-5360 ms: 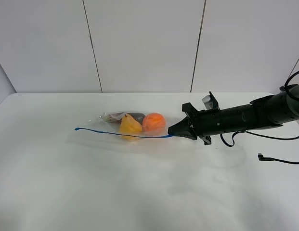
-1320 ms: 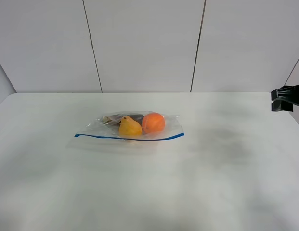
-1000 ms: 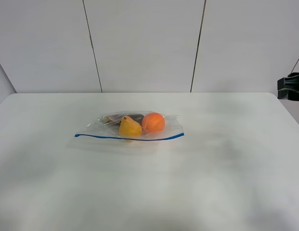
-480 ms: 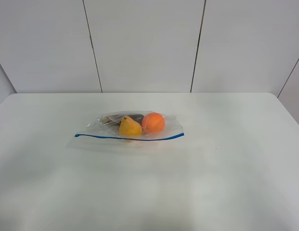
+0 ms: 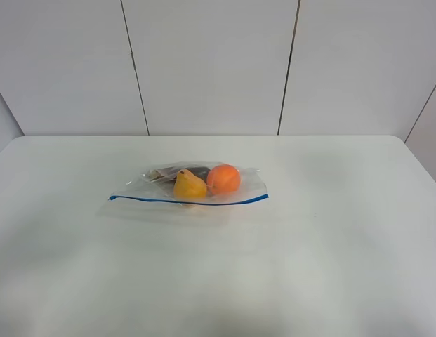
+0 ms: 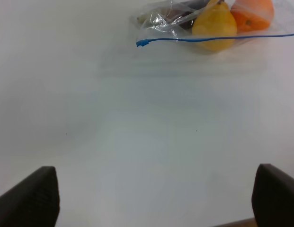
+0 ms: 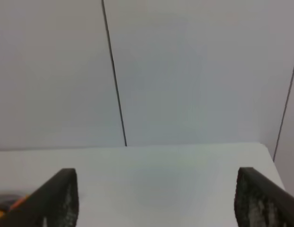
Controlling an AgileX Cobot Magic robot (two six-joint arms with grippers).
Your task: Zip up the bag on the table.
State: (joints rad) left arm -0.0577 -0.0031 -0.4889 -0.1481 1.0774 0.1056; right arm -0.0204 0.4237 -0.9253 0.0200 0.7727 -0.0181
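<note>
Lying flat on the white counter [image 5: 330, 267]: the clear bag [image 5: 193, 184], roughly mid-counter and a little toward the wall panels [image 5: 210, 67] behind. Along the bag's near long edge, a thin blue zip strip [image 5: 189, 201], running unbroken from end to end in the high view. Inside the bag, touching each other: a yellow pear-shaped fruit [image 5: 189, 185] and, just beside it on the right, an orange fruit [image 5: 224, 178]; behind them, something dark and crumpled, too unclear to name.

Neither arm visible from the high camera.

From the left wrist: left tool [image 6: 151, 196] spread wide and released, grasping nothing, its two dark fingers [image 6: 31, 198] at the frame corners, well apart from the bag [image 6: 203, 21], bare counter [image 6: 151, 127] between.

From the right wrist: right tool [image 7: 158, 198] likewise spread and released, empty, fingers [image 7: 61, 198] apart, facing the wall panels [image 7: 184, 71] across the counter [image 7: 156, 175]; a sliver of orange [image 7: 7, 203] beside one finger.
</note>
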